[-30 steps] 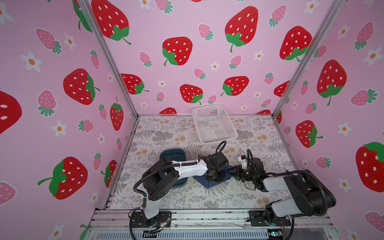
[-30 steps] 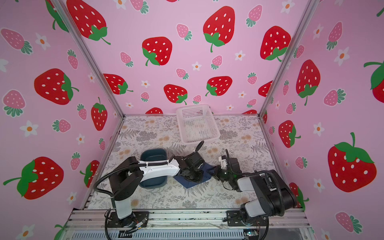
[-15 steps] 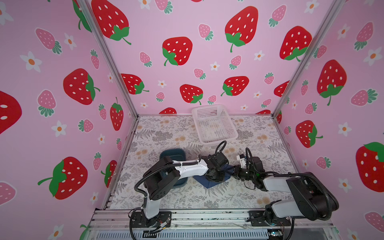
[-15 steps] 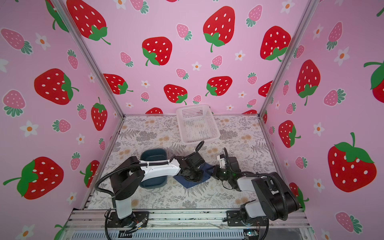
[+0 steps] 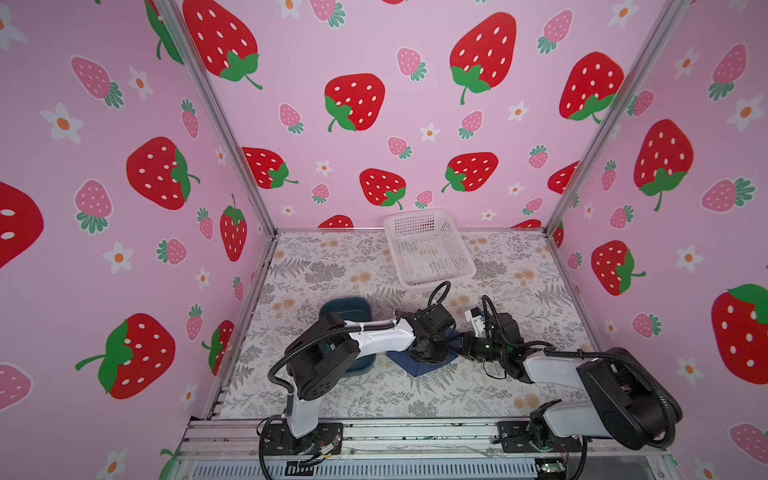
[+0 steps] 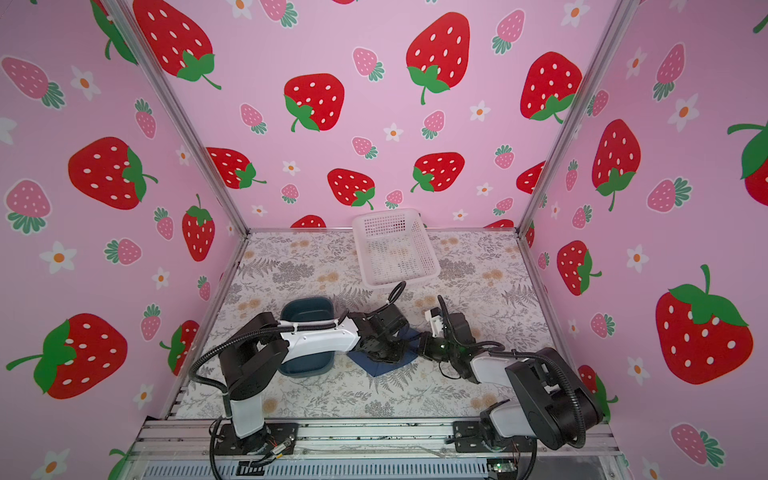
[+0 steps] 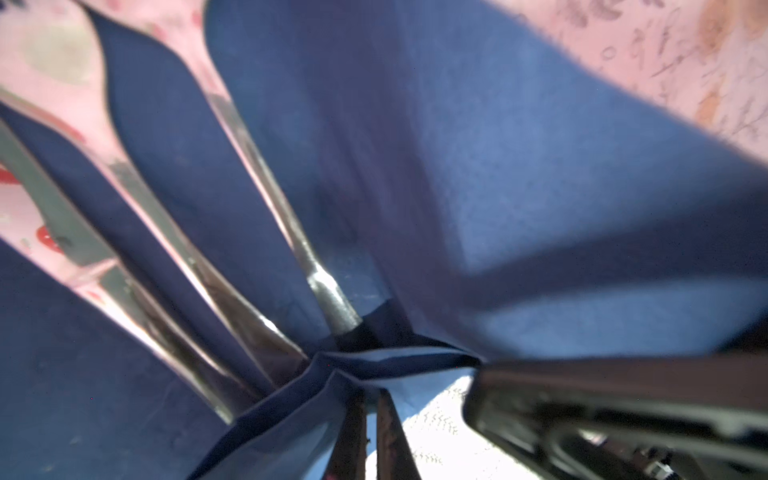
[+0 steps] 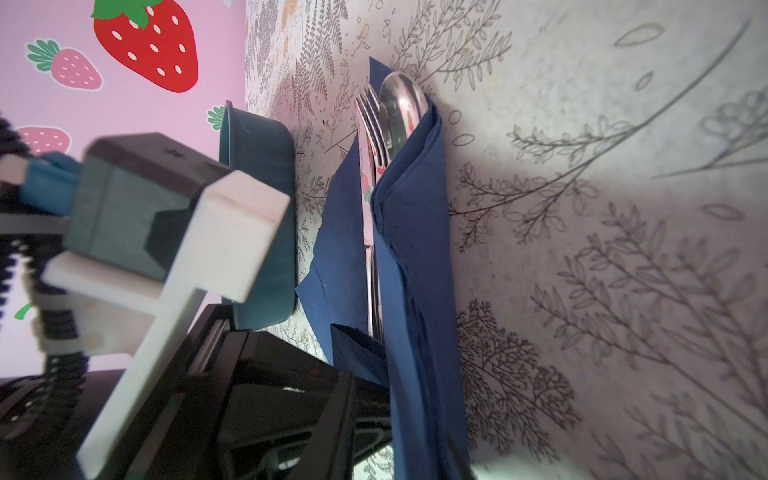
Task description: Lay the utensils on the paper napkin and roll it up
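Basket: white mesh basket at the back of the worktop; floral print shows through its floor.
Tray: teal tray partly under the left arm, just beside the paper napkin.
Napkin: mid-worktop, folded over the utensils; spoon and fork heads stick out.
Left claw: low, narrow, pinching a bunched napkin fold.
Right claw: low at the napkin's edge; slightly open.

Left pincer, right pincer at navy napkin; teal tray beside.

The utensils lay inside the folded napkin beneath the left pincer, beside the right pincer, basket well behind.
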Tool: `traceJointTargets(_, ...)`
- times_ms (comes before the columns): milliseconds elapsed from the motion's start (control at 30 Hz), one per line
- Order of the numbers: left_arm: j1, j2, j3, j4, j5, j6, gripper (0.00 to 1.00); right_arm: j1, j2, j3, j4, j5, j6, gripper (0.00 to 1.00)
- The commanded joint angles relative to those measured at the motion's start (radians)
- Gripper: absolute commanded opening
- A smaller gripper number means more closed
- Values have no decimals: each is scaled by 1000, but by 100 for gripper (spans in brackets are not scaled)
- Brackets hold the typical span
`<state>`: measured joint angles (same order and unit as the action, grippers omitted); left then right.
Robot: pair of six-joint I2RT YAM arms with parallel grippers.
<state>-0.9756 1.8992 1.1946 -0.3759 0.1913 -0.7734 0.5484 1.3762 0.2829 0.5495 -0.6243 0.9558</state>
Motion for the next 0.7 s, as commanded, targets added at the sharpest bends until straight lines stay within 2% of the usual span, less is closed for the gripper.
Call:
traceJointTargets(0,10,-35,-26,15,-8,-25,10,15,-23,15,-23,34,-2,22)
traceJointTargets(267,15,-37,-47,34,2,-37,10,30,-42,30,-14,57,30,10)
traceJointTargets(667,20,-35,-54,40,-9,-46,10,97,-20,37,77,64,131,9)
